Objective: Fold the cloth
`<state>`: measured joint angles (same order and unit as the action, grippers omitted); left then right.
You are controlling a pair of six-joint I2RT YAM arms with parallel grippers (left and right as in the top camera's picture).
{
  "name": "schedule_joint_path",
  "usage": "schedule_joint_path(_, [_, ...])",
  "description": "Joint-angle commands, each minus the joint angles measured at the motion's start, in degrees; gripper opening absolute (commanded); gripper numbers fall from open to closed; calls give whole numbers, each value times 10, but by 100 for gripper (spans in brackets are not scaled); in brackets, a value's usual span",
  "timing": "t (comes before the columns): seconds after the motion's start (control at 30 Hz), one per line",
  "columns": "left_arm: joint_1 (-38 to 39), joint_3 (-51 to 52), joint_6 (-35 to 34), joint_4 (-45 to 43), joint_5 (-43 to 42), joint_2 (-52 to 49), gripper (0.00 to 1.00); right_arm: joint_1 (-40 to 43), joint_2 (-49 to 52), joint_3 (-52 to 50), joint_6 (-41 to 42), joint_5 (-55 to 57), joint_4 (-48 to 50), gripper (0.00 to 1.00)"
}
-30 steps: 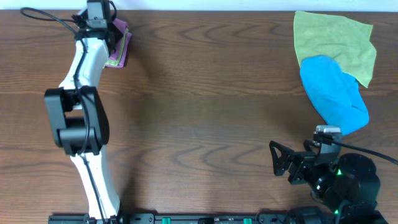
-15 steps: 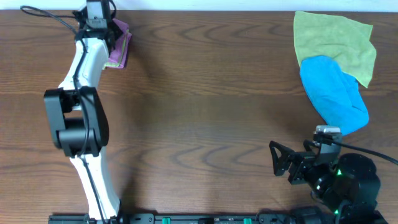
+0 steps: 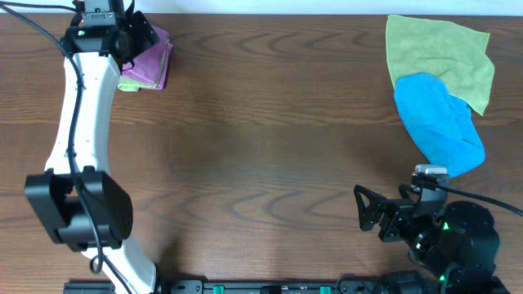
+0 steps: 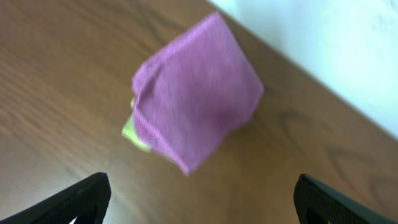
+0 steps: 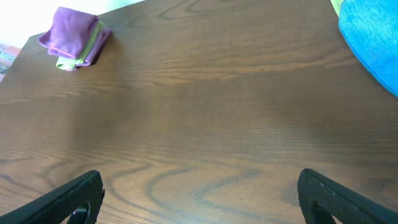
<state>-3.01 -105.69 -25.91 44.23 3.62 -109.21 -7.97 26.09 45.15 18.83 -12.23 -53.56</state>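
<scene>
Nearest the base, the right tool point(image 5: 199, 190) sits well above the front of the surface point(image 3: 270, 147), its fingers spread wide with nothing between them. It is well apart from everything, so it poses little risk unless it swings down toward the blue cloth point(image 3: 437, 126) and drags it. That blue cloth lies over part of a yellow-green cloth point(image 3: 441, 49) on the right side.

At the far left corner lies the cloth point(image 4: 196, 99), gathered into a small folded bundle. It rests on a yellow-green layer point(image 4: 134, 134) that peeks out at one edge. The left tool point(image 4: 202, 190) hangs well above the bundle, released and empty.

The danger is here. If the left tool dips and sweeps sideways, a finger could catch the top flap and peel the fold open. A fresh pinch might also take the yellow-green layer with it. The bundle is close to the far edge of the surface, so a push that way could send it off. The left wrist view is blurred, so I cannot tell how neatly the edges meet. A loose flap would snag all the more easily.
</scene>
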Motion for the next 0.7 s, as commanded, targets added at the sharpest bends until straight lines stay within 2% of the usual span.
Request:
schedule_joint_path(0.0, [-3, -10, 21, 36, -49, 36, 95, 5, -2, -3, -5, -4, -1, 99])
schedule_joint_path(0.2, [-3, -10, 21, 100, -83, 71, 95, 5, -2, -3, -5, -4, -1, 99])
schedule_joint_path(0.37, [-3, -10, 23, 222, -74, 99, 95, 5, -2, -3, -5, -4, -1, 99])
schedule_joint_path(0.5, [1, -9, 48, 302, -78, 125, 95, 5, -2, -3, -5, -4, -1, 99])
schedule_joint_path(0.67, [16, 23, 75, 346, -65, 175, 95, 5, -2, -3, -5, -4, -1, 99])
